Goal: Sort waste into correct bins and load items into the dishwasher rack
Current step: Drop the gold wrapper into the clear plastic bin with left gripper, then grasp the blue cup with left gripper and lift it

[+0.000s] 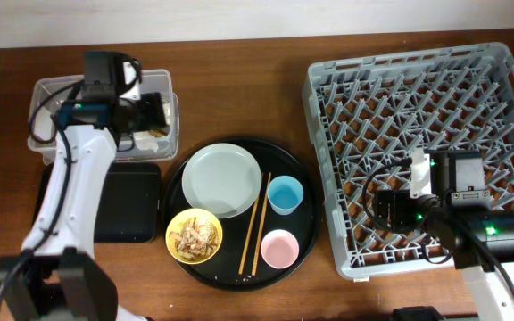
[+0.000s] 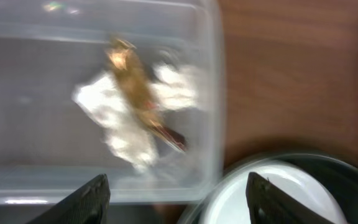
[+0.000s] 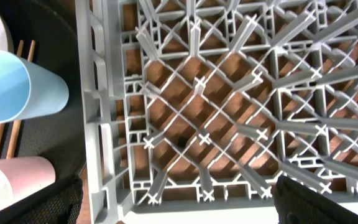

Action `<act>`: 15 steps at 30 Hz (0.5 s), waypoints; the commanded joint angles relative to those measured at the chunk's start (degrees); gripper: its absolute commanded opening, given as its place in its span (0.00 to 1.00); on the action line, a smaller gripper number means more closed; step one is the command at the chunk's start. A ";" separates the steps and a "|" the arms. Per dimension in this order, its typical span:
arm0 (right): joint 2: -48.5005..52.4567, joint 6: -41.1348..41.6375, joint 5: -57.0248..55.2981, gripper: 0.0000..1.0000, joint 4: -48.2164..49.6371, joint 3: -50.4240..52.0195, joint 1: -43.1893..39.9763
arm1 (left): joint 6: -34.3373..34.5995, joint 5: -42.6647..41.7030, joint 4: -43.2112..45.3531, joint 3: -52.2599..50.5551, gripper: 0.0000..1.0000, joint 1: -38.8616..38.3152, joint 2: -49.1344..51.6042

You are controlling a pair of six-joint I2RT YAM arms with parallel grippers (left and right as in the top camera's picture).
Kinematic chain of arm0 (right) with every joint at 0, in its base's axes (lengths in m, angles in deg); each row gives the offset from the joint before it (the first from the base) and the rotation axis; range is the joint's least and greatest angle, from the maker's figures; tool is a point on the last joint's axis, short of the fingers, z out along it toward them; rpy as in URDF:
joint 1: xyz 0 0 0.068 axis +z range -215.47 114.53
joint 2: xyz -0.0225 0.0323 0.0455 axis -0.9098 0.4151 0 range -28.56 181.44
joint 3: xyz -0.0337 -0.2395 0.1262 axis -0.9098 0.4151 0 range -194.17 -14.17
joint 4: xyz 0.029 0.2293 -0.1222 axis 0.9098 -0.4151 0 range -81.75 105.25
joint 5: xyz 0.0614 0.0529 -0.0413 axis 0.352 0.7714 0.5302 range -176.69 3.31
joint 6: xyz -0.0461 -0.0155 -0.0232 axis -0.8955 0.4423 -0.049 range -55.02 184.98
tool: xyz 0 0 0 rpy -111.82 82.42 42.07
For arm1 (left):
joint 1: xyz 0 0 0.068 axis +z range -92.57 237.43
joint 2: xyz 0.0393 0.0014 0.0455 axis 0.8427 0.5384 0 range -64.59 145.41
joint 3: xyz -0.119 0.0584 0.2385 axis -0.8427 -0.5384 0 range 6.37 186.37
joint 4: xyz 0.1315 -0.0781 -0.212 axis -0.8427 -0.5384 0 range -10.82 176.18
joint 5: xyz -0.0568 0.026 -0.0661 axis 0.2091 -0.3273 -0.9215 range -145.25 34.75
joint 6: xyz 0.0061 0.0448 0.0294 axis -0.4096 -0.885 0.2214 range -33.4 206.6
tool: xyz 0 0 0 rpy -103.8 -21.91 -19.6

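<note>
My left gripper [image 1: 153, 112] is open and empty above the right end of the clear tub [image 1: 52, 85]. In the left wrist view [image 2: 176, 202] crumpled white tissue [image 2: 107, 102] and the brown-gold wrapper [image 2: 134, 81] lie inside the tub [image 2: 30, 74]. The grey plate [image 1: 221, 178], the yellow bowl [image 1: 194, 236] with food scraps, the chopsticks [image 1: 255, 223], the blue cup [image 1: 286, 194] and the pink cup [image 1: 280, 249] sit on the round black tray. My right gripper [image 1: 384, 210] is open and empty over the front left corner of the grey rack [image 1: 418, 107].
The flat black rectangular tray [image 1: 128, 205] lies in front of the tub, left of the round black tray [image 1: 303, 178]. The right wrist view shows the rack [image 3: 229, 112], the blue cup [image 3: 11, 87], the pink cup [image 3: 17, 180] and my gripper [image 3: 179, 202].
</note>
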 commanded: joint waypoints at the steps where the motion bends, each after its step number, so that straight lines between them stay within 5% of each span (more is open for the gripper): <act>1: -0.07 0.44 -0.31 0.99 0.07 -1.14 0.26 | -0.07 -9.33 -6.56 0.31 0.72 -6.82 -2.84; 8: -0.07 0.44 -0.31 0.99 0.02 -1.14 0.26 | -0.04 -10.38 -10.91 -4.11 0.73 -25.66 1.46; 15: -0.07 0.44 -0.31 0.99 0.02 -1.14 0.26 | 0.17 -10.23 -6.75 -4.22 0.66 -33.11 10.34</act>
